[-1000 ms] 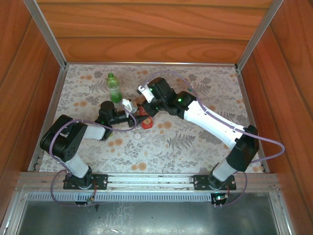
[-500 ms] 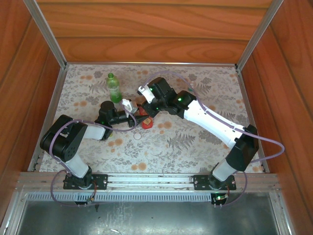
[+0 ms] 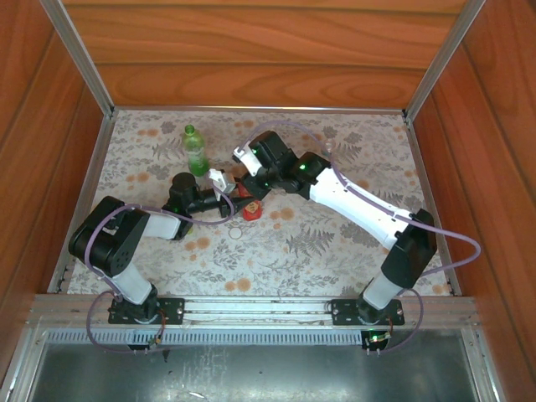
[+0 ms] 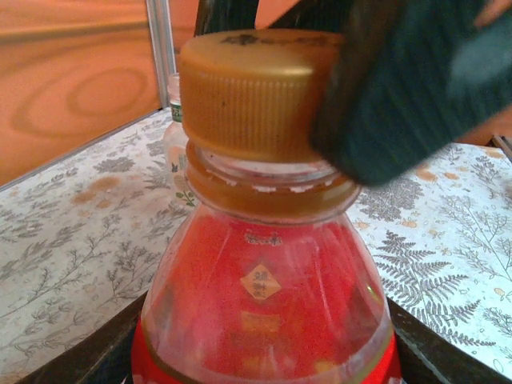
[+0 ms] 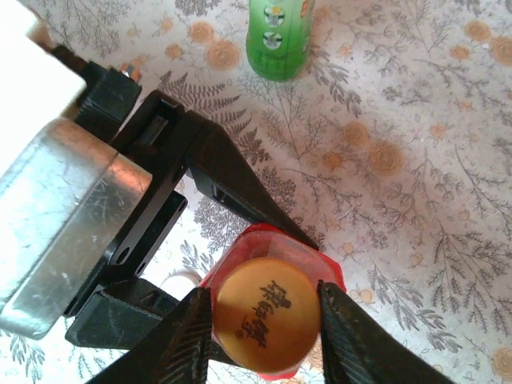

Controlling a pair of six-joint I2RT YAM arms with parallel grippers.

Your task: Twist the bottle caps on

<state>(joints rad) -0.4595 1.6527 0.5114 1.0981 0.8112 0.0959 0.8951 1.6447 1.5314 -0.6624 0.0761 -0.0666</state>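
A small swing of the right arm (image 3: pixel 352 197) since half a second ago: elbow pulled in toward the middle, wrist turned a bit to the left. No change in the left arm (image 3: pixel 126 234). Same spot as before for the red bottle (image 3: pixel 252 209), upright in the middle of the cloth (image 3: pixel 335 243).

Closed tight on the low sides of the red bottle (image 4: pixel 264 304): the left gripper (image 4: pixel 264 360). Just being let go by the two black fingers of the right gripper (image 5: pixel 266 328): the orange cap (image 5: pixel 266 312), sitting on the bottle's neck.

All around, smooth wooden walls (image 3: pixel 268 50). Further back on the left, well apart, the green bottle (image 3: pixel 196 151), upright, with a green cap (image 3: pixel 190 130) on top. Just behind the red one, a peek of a pale bottle (image 4: pixel 174 148), mostly hidden. Near the red bottle, on the side toward the arm bases, a small white cap (image 3: pixel 237 232) lying flat on the cloth.

Cloth soft and pale, with grey ferns and orange flowers. Red bottle round, made of see-through plastic, with a small yellow diamond mark. Orange cap (image 4: pixel 248 96) round, with tiny ridges down its side and dark writing on its flat top.
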